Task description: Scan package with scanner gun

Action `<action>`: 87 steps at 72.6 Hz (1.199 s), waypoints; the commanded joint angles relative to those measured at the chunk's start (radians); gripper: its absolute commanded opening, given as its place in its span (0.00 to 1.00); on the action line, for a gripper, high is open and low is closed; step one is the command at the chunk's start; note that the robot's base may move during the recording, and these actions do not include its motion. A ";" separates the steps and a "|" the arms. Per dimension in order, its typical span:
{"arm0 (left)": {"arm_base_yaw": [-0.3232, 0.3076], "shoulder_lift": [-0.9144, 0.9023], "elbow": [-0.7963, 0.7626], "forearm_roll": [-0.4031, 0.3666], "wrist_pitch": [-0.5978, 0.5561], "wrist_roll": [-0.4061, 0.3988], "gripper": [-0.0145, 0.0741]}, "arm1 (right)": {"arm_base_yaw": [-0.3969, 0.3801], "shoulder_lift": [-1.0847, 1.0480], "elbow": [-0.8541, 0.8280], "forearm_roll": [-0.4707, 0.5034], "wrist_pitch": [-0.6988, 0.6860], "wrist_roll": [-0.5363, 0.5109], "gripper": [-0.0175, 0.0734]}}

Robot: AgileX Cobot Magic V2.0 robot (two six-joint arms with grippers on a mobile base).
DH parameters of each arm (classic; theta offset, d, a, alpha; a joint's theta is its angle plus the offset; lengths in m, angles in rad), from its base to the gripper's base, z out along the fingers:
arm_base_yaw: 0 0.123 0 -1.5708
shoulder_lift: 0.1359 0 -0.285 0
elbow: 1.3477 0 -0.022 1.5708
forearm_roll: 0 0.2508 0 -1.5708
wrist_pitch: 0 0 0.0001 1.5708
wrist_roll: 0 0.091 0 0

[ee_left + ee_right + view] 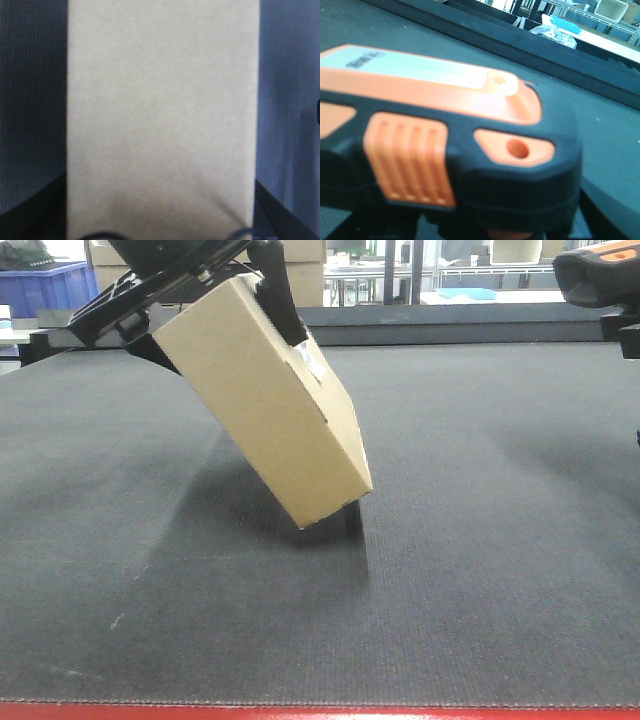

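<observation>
In the front view, the left gripper (pixel 215 320) is reaching down from 11 o'clock and clamping the flat tan cardboard package (pixel 270 410). The package is tilting, its low corner pointing to 5 o'clock over the dark grey woven mat (pixel 480 570). At 2 o'clock the right gripper (pixel 622 332) is carrying the black-and-orange scanner gun (pixel 595 275). A blue plastic crate (pixel 50 285) is sitting at 10 o'clock. In the left wrist view, the blurred package is filling the centre. In the right wrist view, the scanner gun is crowding the frame.

Matt cardboard package (pixel 255 390), plastic scanner gun (pixel 470 125) (glossy).
</observation>
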 commanded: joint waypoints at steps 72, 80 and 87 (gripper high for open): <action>-0.006 -0.003 -0.003 -0.013 -0.007 0.000 0.04 | -0.002 0.220 -0.007 0.031 -0.436 0.477 0.01; -0.006 -0.003 -0.003 -0.013 -0.007 0.000 0.04 | -0.002 0.220 -0.009 0.031 -0.392 0.477 0.01; -0.006 -0.003 -0.003 -0.013 -0.007 0.000 0.04 | -0.002 0.220 -0.009 0.031 -0.331 0.477 0.01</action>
